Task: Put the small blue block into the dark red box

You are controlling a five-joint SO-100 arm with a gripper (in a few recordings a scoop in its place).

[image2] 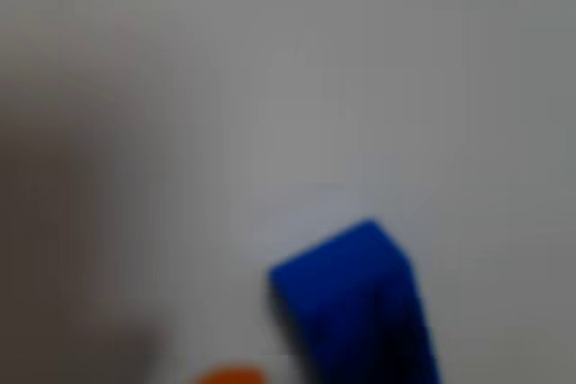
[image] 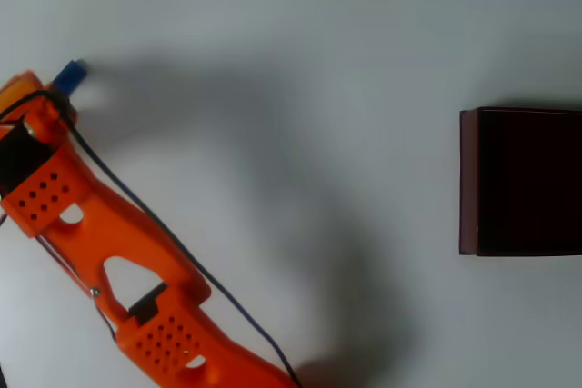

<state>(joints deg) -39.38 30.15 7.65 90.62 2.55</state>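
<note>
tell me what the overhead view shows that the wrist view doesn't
Only the overhead view shows the large square dark red box with its near-black interior at the right edge, the orange plastic arm reaching toward the upper left, its black cable, and the arm's broad shadow on the white table.

Only the wrist view gives a close, blurred look at the block's faces and a sliver of orange at the bottom edge.

Both show the tiny bright blue rectangular block and the white table surface.

Matt white smooth table (image: 300, 52); orange perforated moulded-plastic arm (image: 100, 224) at 8 o'clock; small solid blue smooth-faced block (image2: 355, 308); dark red thin-walled matt box (image: 469, 179) at 3 o'clock.
</note>
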